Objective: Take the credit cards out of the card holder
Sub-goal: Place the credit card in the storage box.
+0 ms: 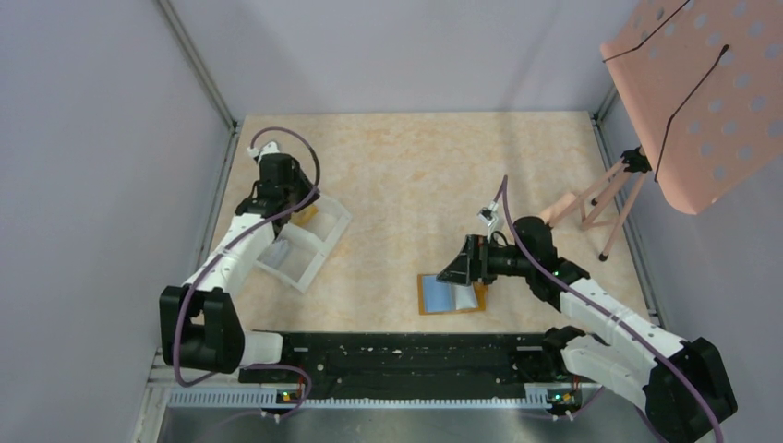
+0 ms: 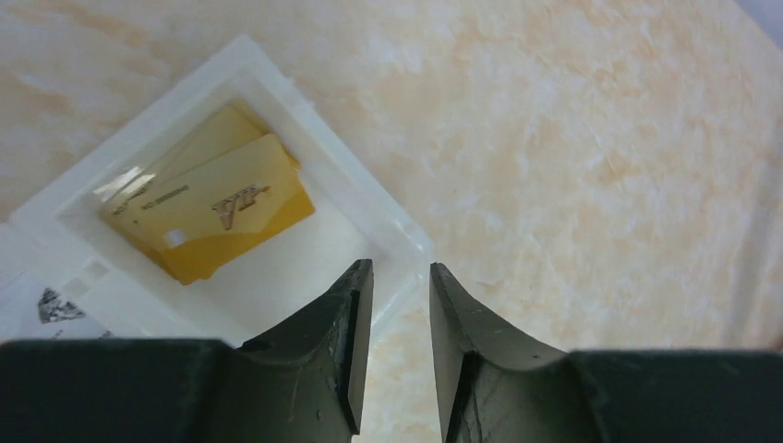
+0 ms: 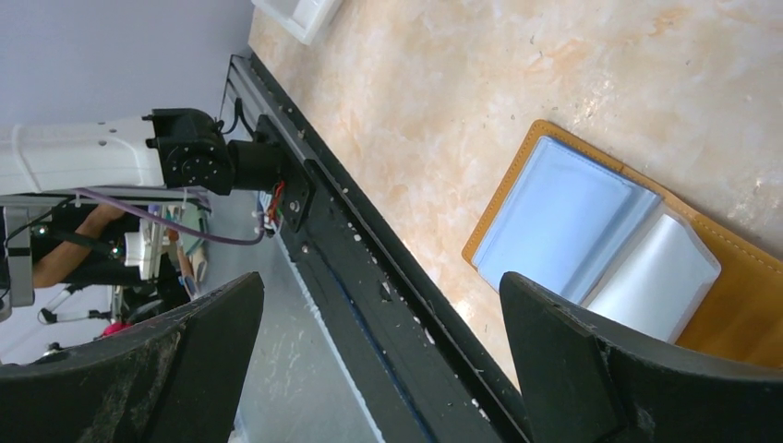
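- Two arms stand over one desk (image 1: 415, 175). All positions below are referenced to the card holder (image 1: 425, 299).
- The card holder lies opened flat on the desk with its inner face up. It is near the black rail (image 1: 406, 355) that runs along the near edge.
- The light blue card (image 3: 563, 221) and the whitish card (image 3: 651, 277) lie side by side on the inner face of the card holder and touch each other. A tan-orange border shows around them. Whether either card sits inside a pocket cannot be determined.
- Right jaws: positioned just above the card holder and spread wide. They hold nothing and are clear of both cards.
- The right arm (image 1: 609, 323) reaches in from the right of the card holder.
- Left jaws: well to the left of the card holder and farther back. They are nearly closed, with only a narrow gap, and nothing is between them. They hang over the rim of the white tray (image 1: 314, 263).
- The white tray rests on the desk well to the left of the card holder. It has two compartments.
- Two gold cards (image 2: 222, 217) lie overlapped in the rear compartment of the white tray.
- A pink perforated panel (image 1: 702, 101) on a tripod stands to the right of the card holder and behind it, at the right edge of the desk.
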Robot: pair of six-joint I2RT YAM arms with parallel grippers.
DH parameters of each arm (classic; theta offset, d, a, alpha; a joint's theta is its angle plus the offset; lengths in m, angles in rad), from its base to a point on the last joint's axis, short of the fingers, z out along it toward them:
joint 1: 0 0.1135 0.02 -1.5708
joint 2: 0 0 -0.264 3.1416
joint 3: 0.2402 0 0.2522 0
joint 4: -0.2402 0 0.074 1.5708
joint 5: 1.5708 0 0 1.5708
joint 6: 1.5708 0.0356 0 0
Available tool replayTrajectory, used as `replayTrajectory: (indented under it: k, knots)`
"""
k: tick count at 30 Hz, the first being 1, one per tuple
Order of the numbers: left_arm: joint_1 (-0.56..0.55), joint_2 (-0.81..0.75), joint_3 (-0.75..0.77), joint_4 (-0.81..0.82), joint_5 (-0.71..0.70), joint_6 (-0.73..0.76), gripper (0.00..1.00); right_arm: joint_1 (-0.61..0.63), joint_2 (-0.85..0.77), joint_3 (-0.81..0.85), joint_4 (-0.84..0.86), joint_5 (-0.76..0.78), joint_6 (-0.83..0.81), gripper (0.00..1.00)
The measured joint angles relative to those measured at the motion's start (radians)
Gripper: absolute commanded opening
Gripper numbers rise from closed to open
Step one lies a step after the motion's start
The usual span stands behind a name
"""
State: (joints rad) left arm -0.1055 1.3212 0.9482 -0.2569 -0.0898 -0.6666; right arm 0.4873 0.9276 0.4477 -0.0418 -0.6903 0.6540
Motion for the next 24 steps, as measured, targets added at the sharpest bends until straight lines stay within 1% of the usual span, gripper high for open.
replayTrajectory:
  k: [2,4,6,7,15,24]
  knots:
    - [-0.026,0.014,0.025,-0.019,0.028,0.045,0.28,0.0,0.0,0.006,-0.012,0.008,0.0,0.99]
    - [-0.045,0.039,0.04,-0.029,0.051,0.084,0.16,0.0,-0.001,0.007,-0.014,0.016,0.0,0.99]
    - [-0.051,0.064,0.04,-0.044,0.062,0.11,0.03,0.0,-0.002,0.007,-0.021,0.021,0.001,0.99]
    - [-0.051,0.081,0.04,-0.053,0.064,0.127,0.0,0.0,-0.002,0.007,-0.026,0.024,0.001,0.99]
    - [-0.051,0.196,0.039,-0.066,0.048,0.186,0.0,0.0,-0.005,0.021,-0.038,0.028,0.0,0.99]
    - [-0.051,0.255,0.003,-0.021,-0.006,0.229,0.0,0.0,-0.024,0.033,-0.053,0.027,-0.01,0.99]
